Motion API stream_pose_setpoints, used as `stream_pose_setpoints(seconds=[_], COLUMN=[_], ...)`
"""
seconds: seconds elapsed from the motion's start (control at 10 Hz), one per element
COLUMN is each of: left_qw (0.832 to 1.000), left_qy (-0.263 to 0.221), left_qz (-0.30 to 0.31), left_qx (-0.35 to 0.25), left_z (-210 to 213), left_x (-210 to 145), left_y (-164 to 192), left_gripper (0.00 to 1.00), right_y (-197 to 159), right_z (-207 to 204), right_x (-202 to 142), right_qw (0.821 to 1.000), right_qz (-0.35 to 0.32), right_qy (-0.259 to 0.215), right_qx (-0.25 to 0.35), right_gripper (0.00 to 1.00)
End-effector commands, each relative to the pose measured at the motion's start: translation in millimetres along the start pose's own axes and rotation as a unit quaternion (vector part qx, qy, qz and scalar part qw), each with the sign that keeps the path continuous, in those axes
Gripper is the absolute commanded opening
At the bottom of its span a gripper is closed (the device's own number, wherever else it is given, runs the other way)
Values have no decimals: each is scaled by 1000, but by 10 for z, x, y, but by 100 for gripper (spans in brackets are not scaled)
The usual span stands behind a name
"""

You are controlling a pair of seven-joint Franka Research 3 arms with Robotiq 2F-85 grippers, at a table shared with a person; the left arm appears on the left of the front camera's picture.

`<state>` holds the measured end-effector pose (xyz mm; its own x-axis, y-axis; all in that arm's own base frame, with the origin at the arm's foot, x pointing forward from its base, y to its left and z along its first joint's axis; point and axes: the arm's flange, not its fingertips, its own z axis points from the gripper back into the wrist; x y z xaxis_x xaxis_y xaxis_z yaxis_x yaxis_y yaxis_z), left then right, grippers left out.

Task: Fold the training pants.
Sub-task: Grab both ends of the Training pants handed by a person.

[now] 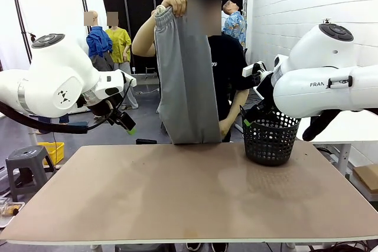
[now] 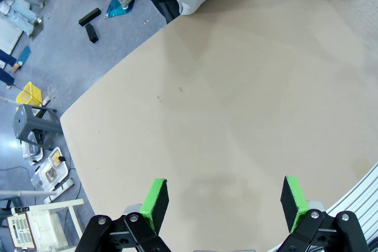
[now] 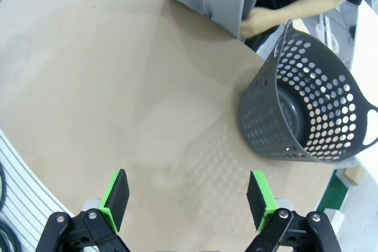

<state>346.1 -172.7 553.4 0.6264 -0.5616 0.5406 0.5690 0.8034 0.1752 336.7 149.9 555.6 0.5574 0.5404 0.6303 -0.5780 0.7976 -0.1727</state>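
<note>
A: What do the arms look like?
B: The left arm (image 1: pixel 53 81) and the right arm (image 1: pixel 331 81) both have glossy white rounded shells, and each big joint is topped by a dark grey round cap (image 1: pixel 47 40). The right one carries dark lettering (image 1: pixel 319 84) reading "FRAN". The left has small black triangle marks (image 1: pixel 64 95) and a black cable (image 1: pixel 41 127) running beneath it.
A: And the jaws?
B: Black linkages with silver pivot screws (image 2: pixel 101 221), tipped with bright green pads (image 2: pixel 155 200).
A: The person?
B: A black short-sleeved T-shirt (image 1: pixel 233 63) with small white print on the chest
</note>
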Motion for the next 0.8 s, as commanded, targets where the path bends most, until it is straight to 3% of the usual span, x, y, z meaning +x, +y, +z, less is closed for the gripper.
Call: stream_pose_setpoints(seconds=[0.0, 0.7], left_qw=[1000, 1000], left_qy=[1, 1], left_qz=[-2, -2], left_qx=[0, 0], left_z=[-5, -5], left_x=[-10, -10], left_y=[14, 14], left_gripper=[100, 100], right_y=[-1, -1], right_z=[0, 0], right_x=[0, 0], right_qw=[1000, 1000], right_qz=[0, 0], right_qy=[0, 0], right_qx=[0, 0], right_gripper=[100, 100])
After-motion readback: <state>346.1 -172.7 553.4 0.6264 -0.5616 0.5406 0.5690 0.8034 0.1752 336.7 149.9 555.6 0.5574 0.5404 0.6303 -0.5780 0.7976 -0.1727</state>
